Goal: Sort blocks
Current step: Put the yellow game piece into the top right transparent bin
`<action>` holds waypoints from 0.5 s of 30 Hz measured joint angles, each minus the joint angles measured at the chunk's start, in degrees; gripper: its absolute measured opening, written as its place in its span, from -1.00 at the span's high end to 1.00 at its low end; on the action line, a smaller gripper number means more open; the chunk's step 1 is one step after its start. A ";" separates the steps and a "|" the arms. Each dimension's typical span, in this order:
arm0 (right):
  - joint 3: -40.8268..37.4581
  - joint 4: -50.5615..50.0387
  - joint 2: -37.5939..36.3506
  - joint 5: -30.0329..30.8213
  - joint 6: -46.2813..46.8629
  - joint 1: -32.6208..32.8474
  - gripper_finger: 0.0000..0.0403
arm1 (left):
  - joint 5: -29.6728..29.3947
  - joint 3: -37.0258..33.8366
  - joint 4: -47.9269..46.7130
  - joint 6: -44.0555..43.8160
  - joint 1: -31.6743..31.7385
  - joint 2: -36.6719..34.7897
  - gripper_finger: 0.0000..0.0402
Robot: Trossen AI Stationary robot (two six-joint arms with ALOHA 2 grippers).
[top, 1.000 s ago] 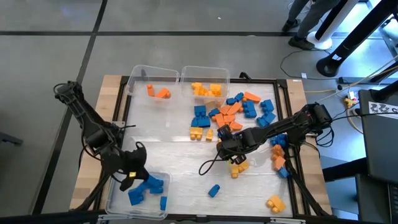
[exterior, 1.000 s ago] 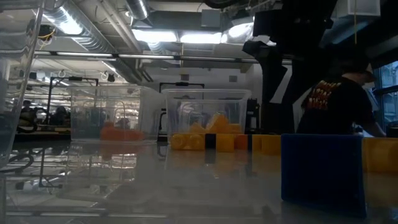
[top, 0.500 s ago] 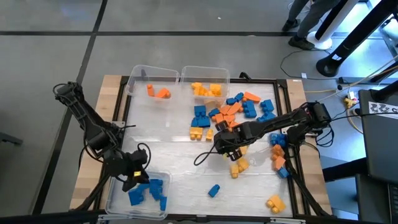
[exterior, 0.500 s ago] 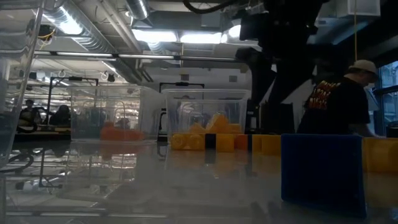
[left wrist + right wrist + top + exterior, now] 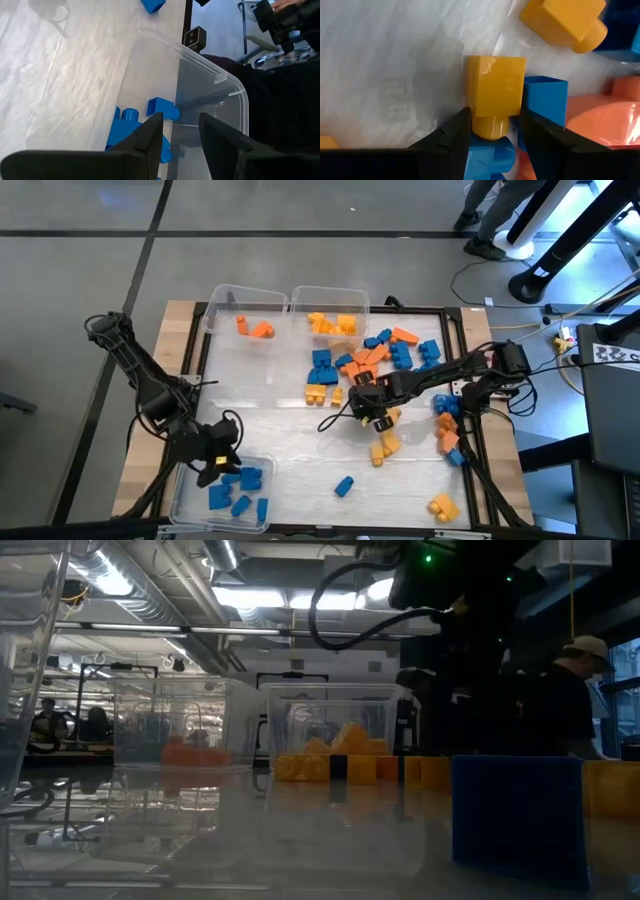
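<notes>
My left gripper (image 5: pixel 222 464) hangs open over the clear near-left bin (image 5: pixel 186 492), with nothing between its fingers (image 5: pixel 150 140). Several blue blocks (image 5: pixel 161 106) lie on the bin's floor. My right gripper (image 5: pixel 368 412) points down, open, at the near edge of the mixed pile of blocks (image 5: pixel 380 358). Its fingers (image 5: pixel 451 135) stand on either side of a yellow block (image 5: pixel 495 87) that lies on the table among blue blocks (image 5: pixel 545 102) and orange ones (image 5: pixel 600 115). My right gripper comes from above with one finger on each side of the yellow block's round stud end (image 5: pixel 488 127). The block lies flat on the table. Whether the fingers touch it, I cannot tell.
Two clear bins stand at the far edge, one with orange blocks (image 5: pixel 252 328), one with yellow (image 5: pixel 330 322). Loose blocks lie near the front (image 5: pixel 344 486), (image 5: pixel 443 506) and by the right edge (image 5: pixel 448 435). A person stands beyond the table (image 5: pixel 560 700).
My left gripper has opened over the near-left bin, and a blue block has fallen in among the others. My right gripper has sunk and gone a little toward the far edge, coming down around the yellow block; its fingers have stayed as wide as before.
</notes>
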 joint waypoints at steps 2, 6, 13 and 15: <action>-0.49 -0.23 0.00 -0.02 0.46 -0.03 0.14 | 0.00 0.00 0.00 0.00 0.38 0.00 0.42; -1.45 1.94 0.00 -0.06 1.65 0.00 0.14 | -0.02 0.00 -0.02 0.83 1.13 0.00 0.42; -2.48 2.24 0.00 -0.42 3.56 0.00 0.14 | -0.03 0.00 -0.02 3.98 2.78 0.00 0.42; -2.46 2.47 0.28 -0.39 3.73 0.00 0.14 | -0.04 0.00 -0.01 4.00 3.29 0.00 0.42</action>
